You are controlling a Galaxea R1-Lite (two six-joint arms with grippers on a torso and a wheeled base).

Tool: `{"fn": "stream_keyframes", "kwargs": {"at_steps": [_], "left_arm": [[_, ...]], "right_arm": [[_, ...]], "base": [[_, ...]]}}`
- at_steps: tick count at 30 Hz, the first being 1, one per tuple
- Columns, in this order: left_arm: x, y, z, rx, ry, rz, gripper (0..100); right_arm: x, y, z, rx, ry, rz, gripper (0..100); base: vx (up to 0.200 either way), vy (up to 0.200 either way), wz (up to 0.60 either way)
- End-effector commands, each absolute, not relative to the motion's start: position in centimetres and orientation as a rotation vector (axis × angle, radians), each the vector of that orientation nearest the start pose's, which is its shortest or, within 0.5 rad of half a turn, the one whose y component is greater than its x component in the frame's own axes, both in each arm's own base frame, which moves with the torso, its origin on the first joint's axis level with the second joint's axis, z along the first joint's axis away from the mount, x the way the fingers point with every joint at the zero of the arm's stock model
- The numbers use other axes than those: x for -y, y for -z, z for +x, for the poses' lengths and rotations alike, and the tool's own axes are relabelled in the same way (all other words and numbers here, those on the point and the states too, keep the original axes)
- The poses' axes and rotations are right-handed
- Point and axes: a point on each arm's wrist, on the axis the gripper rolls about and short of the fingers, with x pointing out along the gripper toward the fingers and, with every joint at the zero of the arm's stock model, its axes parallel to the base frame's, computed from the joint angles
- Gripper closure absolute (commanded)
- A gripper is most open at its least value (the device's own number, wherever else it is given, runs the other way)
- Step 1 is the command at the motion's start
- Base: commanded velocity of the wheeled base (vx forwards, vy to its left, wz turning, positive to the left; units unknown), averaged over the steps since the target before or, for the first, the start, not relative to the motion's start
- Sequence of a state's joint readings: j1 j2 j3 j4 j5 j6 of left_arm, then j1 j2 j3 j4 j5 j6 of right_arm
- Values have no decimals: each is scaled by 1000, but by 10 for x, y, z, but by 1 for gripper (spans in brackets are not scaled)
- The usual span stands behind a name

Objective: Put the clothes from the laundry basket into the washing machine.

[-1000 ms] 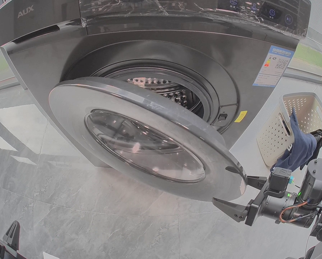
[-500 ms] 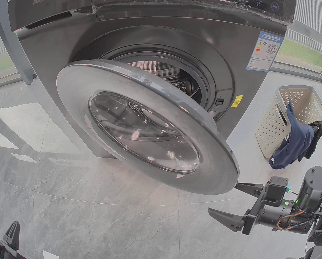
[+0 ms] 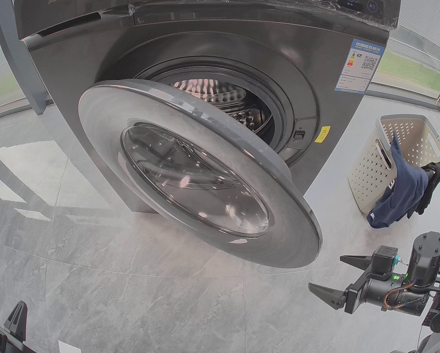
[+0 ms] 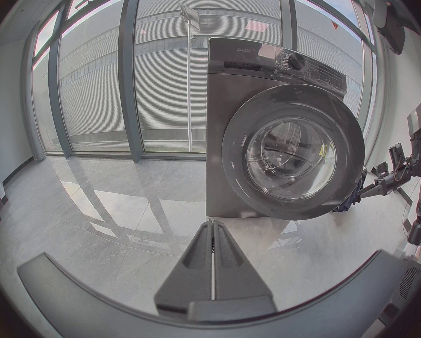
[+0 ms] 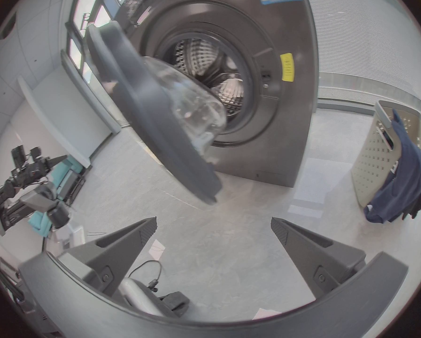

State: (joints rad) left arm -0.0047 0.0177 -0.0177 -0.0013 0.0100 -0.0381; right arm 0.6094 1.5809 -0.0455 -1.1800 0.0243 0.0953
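Note:
The grey washing machine (image 3: 205,40) stands with its round door (image 3: 200,172) swung wide open and the steel drum (image 3: 220,99) showing behind it. To the machine's right a beige laundry basket (image 3: 372,172) sits on the floor. A navy garment (image 3: 401,192) hangs over its rim, with a black one (image 3: 433,177) beside it. My right gripper (image 3: 340,276) hovers open and empty, low between door and basket, a little off the door's lower edge. The right wrist view shows the basket (image 5: 377,165) and navy garment (image 5: 405,174). My left gripper (image 4: 212,245) is shut, low and far left.
Glossy grey floor tiles (image 3: 131,290) spread out in front of the machine. A grey window pillar (image 3: 13,50) rises at the left, with glass walls behind. The open door juts far out over the floor. Bare floor lies between door and basket.
The head view has pulled back from the machine. My right gripper, which held the door's lower edge between its open fingers, now hangs clear of it, lower and to the right.

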Motion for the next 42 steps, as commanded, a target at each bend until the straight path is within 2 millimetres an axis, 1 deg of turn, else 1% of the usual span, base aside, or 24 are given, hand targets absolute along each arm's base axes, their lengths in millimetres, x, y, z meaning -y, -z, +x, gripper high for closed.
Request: {"fn": "stream_keyframes", "kwargs": {"at_steps": [1, 3, 4, 5, 6, 8, 10, 13, 17, 20, 24, 28, 31, 33, 35, 36, 38, 42], "left_arm": [[0, -76, -23, 0, -5, -38, 100], [0, -76, -23, 0, -6, -38, 100], [0, -76, -23, 0, -6, -38, 100], [0, -76, -23, 0, -6, -38, 100], [0, -76, -23, 0, -6, -38, 100], [0, -76, -23, 0, -6, -38, 100], [0, -76, -23, 0, -6, -38, 100], [0, -76, -23, 0, -6, -38, 100], [0, -76, -23, 0, -6, -38, 100], [0, -76, -23, 0, -6, -38, 100], [0, -76, -23, 0, -6, -38, 100], [0, -76, -23, 0, -6, -38, 100], [0, -76, -23, 0, -6, -38, 100], [0, -76, -23, 0, -6, -38, 100], [0, -76, -23, 0, -6, -38, 100], [0, -76, -23, 0, -6, -37, 100], [0, -76, -23, 0, -6, -37, 100], [0, -76, -23, 0, -6, -38, 100]], "right_arm": [[-95, -85, 168, -391, -522, -11, 0], [-95, -86, 171, -379, -515, -6, 0], [-95, -89, 177, -351, -505, 7, 0], [-95, -90, 177, -348, -505, 8, 0], [-97, -95, 183, -305, -505, 21, 0], [-100, -101, 189, -260, -508, 32, 0], [-104, -105, 194, -232, -511, 41, 0], [-106, -107, 195, -220, -512, 53, 0], [-111, -104, 189, -239, -551, 48, 0], [-119, -99, 175, -273, -611, 45, 0], [-124, -92, 159, -315, -675, 31, 0], [-125, -95, 162, -286, -670, 40, 0], [-126, -100, 172, -247, -624, 56, 0], [-126, -99, 180, -244, -567, 59, 0], [-132, -97, 188, -242, -516, 65, 0], [-137, -98, 195, -229, -497, 80, 0], [-148, -103, 210, -196, -477, 125, 0], [-165, -111, 235, -142, -480, 150, 0]], "base": [[0, 0, 0], [0, 0, 0], [0, 0, 0], [0, 0, 0], [0, 0, 0], [0, 0, 0], [0, 0, 0], [0, 0, 0], [0, 0, 0], [0, 0, 0], [0, 0, 0], [0, 0, 0], [0, 0, 0], [0, 0, 0], [0, 0, 0], [0, 0, 0], [0, 0, 0], [0, 0, 0]]}}
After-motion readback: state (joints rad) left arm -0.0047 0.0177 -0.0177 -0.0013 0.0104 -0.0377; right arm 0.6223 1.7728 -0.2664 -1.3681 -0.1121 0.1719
